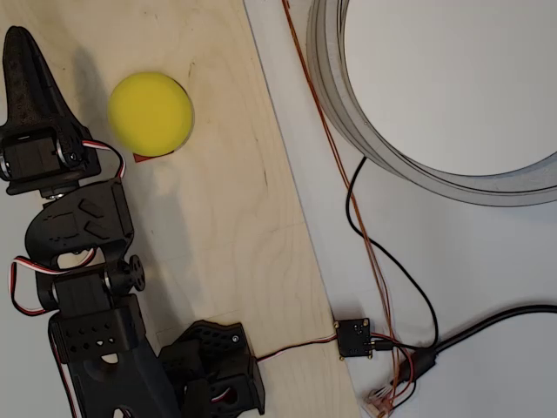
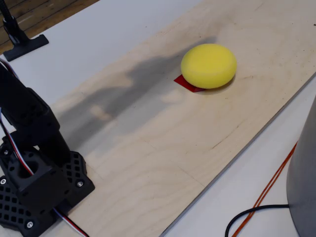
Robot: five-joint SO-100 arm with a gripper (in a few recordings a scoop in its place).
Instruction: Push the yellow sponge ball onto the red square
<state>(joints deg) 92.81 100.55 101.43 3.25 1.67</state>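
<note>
Yellow sponge ball [image 1: 150, 114] sits right of gripper [image 1: 24, 65], apart, covering most of red square [image 2: 186, 83]. Fingers look pressed together, fit for pushing. Job looks nearly done.

- The red square [image 2: 186, 83] lies mostly hidden under the yellow sponge ball [image 2: 209, 65]; the overhead view shows just a sliver.
- The gripper [image 1: 19, 52] shows one dark pointed mass in the overhead view (jaw gap indiscernible).
- The grey ring [image 1: 418, 165] is cropped by the edges.
</note>
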